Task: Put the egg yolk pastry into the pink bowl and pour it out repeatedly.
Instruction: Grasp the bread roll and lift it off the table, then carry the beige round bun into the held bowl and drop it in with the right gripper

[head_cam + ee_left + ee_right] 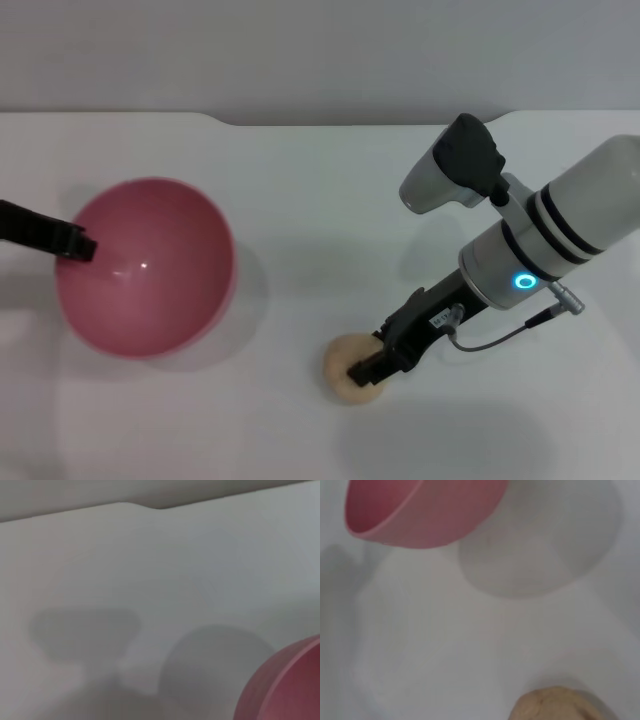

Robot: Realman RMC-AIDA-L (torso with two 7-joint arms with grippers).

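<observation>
Egg yolk pastry (352, 372) sits on the white table (300, 420), well apart from the pink bowl (145, 266). The right gripper (368, 371) is down on it, fingers at its sides, apparently gripping. The left gripper (82, 246) clamps the bowl's rim, holding it tilted off the table. This looks like the pickup step; next comes lifting and carrying across to the bowl.

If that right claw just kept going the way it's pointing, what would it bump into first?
The right gripper points down toward the table, and its tips are already at the egg yolk pastry, so it would meet the pastry first, then probably the table beneath. The pink bowl lies off that line.
</observation>
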